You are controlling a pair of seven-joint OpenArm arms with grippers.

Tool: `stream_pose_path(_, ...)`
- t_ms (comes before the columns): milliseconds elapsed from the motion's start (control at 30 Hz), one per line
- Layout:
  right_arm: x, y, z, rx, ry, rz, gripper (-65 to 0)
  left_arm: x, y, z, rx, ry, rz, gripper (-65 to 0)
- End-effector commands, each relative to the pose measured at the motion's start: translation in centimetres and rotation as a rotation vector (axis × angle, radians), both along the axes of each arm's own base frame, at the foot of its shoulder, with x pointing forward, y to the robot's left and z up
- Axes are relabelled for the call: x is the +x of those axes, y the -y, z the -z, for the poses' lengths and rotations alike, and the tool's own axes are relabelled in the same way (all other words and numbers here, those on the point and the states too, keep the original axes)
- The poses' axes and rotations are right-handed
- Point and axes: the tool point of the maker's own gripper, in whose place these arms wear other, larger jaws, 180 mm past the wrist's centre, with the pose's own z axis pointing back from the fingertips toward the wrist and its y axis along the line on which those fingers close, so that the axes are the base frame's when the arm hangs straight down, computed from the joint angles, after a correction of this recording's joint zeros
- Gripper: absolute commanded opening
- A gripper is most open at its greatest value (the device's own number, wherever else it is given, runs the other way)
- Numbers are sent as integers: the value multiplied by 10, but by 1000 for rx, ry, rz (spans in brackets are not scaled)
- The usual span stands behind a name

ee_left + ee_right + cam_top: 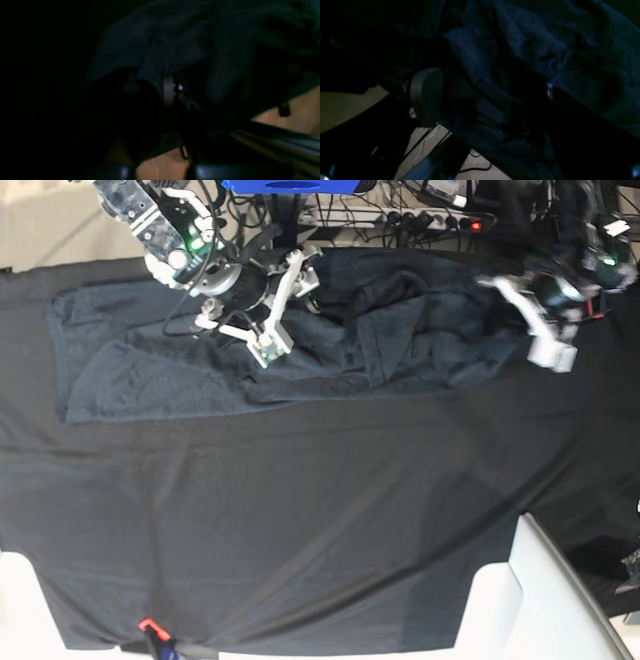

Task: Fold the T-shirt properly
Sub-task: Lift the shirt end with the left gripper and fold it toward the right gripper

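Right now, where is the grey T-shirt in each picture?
Left wrist: T-shirt fills the upper middle, dim and blurred.
Right wrist: it runs from the top centre down to the lower right.
Base: it lies across the top, left to right.
Shared landmark: black table covering.

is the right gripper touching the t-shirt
Cannot tell. In the base view the right gripper stands open over the T-shirt, but that top-down look shows neither contact nor gap, and the wrist view is too dark.

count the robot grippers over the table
2. The right gripper hangs open over the shirt, upper left in the base view; the left gripper is shut at the shirt's right end.
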Motion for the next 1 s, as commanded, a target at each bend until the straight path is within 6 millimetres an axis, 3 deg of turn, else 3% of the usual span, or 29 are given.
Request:
stream_pose_path(0, 12, 2, -10, 17, 44, 17, -183, 9, 7, -13, 1, 39, 12, -650)
stream_pose_path(233, 22, 33, -7, -7, 43, 114, -183, 33, 82, -32, -68, 59, 88, -650)
stream_pose_path(367, 20, 45, -4, -20, 33, 146, -182, 47, 140, -35, -144, 58, 174, -650)
stream_pose_path(600, 23, 65, -7, -31, 40, 206, -182, 52, 225, -13, -233, -64, 286, -650)
stream_pose_path(800, 24, 85, -4, -52, 36, 260, -177, 53, 271, -6, -278, -107, 359, -650)
stream_pose_path(967, 26, 90, -6, -46, 58, 281, -176, 56, 288, 5, -287, -150, 379, -650)
